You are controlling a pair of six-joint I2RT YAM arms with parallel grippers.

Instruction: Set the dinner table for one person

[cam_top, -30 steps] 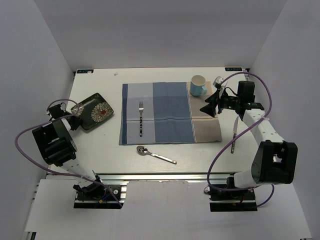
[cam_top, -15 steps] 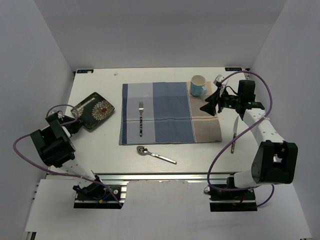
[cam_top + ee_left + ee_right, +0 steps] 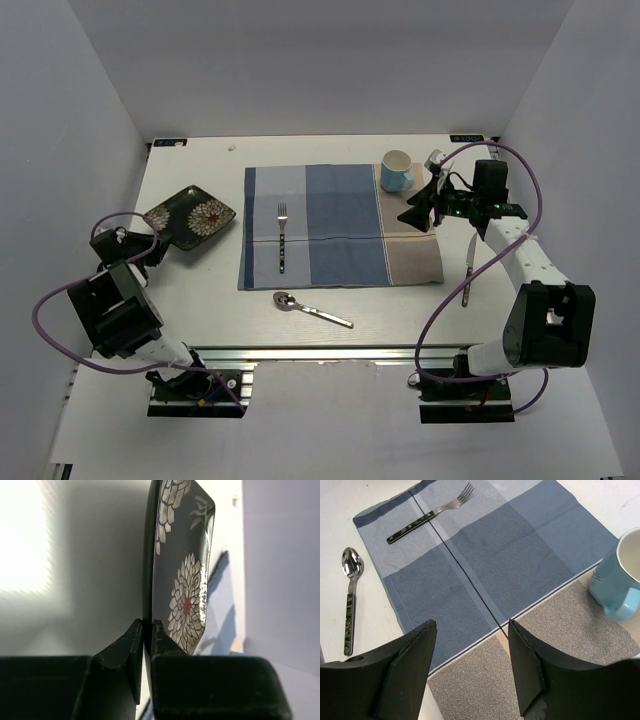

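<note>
At 9 o'clock on the tabletop [image 3: 400, 305], rail edge at 6, the plate [image 3: 190, 217] is pinched by its rim in the left tool [image 3: 145, 630], likely so it can be carried to the placemat [image 3: 330, 225]. The right tool [image 3: 471, 627] is spread wide and empty at 2 o'clock.

There is one dinner table [image 3: 200, 290]. On or over it are one checked placemat [image 3: 340, 225], one fork [image 3: 282, 238], one spoon [image 3: 315, 312] at the near side, one knife [image 3: 468, 268] at the right, one light blue mug [image 3: 397, 171] at the far side, and one dark flowered plate [image 3: 190, 217] at the left.
</note>
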